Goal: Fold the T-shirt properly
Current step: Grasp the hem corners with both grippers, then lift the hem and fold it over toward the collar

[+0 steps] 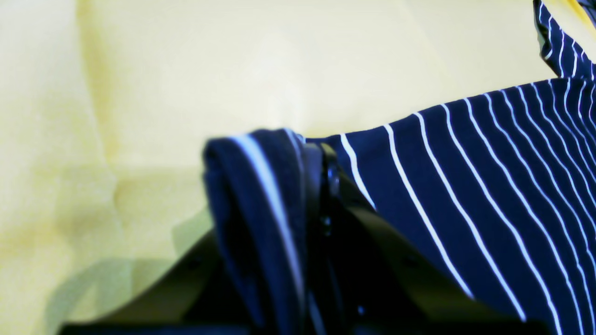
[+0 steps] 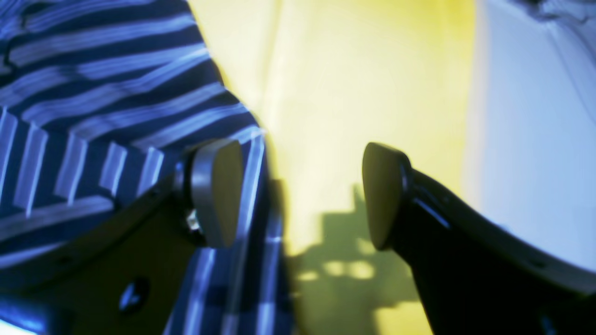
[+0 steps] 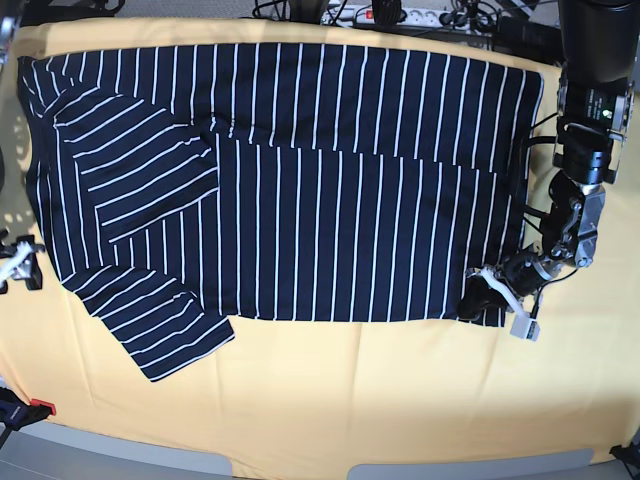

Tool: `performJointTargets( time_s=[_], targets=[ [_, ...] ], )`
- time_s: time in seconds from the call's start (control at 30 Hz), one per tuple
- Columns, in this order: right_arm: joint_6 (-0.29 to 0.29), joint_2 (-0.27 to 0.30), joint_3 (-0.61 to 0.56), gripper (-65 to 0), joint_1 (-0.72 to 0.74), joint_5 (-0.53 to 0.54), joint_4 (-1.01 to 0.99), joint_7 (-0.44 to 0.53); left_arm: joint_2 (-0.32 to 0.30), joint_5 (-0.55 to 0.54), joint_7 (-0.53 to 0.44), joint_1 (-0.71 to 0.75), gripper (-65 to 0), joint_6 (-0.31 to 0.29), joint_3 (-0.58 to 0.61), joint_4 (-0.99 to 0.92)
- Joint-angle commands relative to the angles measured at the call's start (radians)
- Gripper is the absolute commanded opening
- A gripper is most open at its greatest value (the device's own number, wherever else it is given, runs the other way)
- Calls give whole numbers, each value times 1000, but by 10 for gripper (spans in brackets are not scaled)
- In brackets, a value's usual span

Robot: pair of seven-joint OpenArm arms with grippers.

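The T-shirt (image 3: pixel 330 190), dark navy with thin white stripes, lies spread flat across the yellow table (image 3: pixel 330 400), one sleeve (image 3: pixel 160 330) pointing toward the front left. My left gripper (image 3: pixel 487 293) is shut on the shirt's front right hem corner. In the left wrist view a bunched fold of the striped cloth (image 1: pixel 260 209) is pinched in the left gripper (image 1: pixel 319 186). My right gripper (image 2: pixel 298 195) stands open and holds nothing, one pad (image 2: pixel 216 193) over the shirt's edge (image 2: pixel 93 93). In the base view the right gripper (image 3: pixel 18 262) sits at the shirt's left edge.
A power strip and cables (image 3: pixel 400 12) lie along the table's back edge. A red clamp (image 3: pixel 38 408) sits at the front left corner. The table's grey front rim (image 3: pixel 450 470) runs along the bottom. The left arm's black body (image 3: pixel 595 90) stands at the right.
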Motion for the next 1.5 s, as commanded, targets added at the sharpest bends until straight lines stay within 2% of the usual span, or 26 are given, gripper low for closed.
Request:
performJointTargets(
  time_s=[0.0,0.13,0.3,0.4,0.6,0.7,0.77,0.83,0.93,1.0,1.2,1.27,1.4,1.47],
  targets=[
    [21,12,10,-228,57,29,-39,3,-15,30,44,-13,-650,12,3,2],
    [68,-46,10,-228,193,89,-266,-25,-15,30,44,-13,-650,11,3,2],
    [115,-88,10,-228,306,89,-497,-16,-15,30,44,-13,-650,11,3,2],
    [103,-109,10,-228,318,49,-546,11,-15,29,44,-13,-650,11,3,2],
    [78,-171,10,-228,304,-107,-546,98,-14,23,44,-13,-650,-8,3,2],
    [71,-183,9,-231,305,-119,-546,120,-15,23,44,-13,-650,-6,3,2],
    [76,-183,9,-272,305,-119,-545,133,-15,23,44,-13,-650,-6,3,2],
    [109,-182,9,-379,308,-119,-545,142,-15,23,42,-14,-650,-6,3,2],
    [170,-180,9,-586,311,-115,-545,162,-15,27,19,-16,-650,-6,3,2],
    [183,-180,9,-649,314,-115,-545,179,-14,31,14,-25,-650,-6,3,2],
    [182,-181,9,-650,324,-122,-545,232,-14,89,-19,-79,-650,-3,3,1],
    [178,-181,9,-650,325,-138,-545,249,-14,116,-40,-96,-650,15,3,1],
    [127,-181,9,-650,325,-197,-545,285,-13,147,-75,-120,-650,67,4,2],
    [112,-181,9,-650,335,-214,-545,301,-11,177,-104,-128,-650,65,4,1]
  ],
)
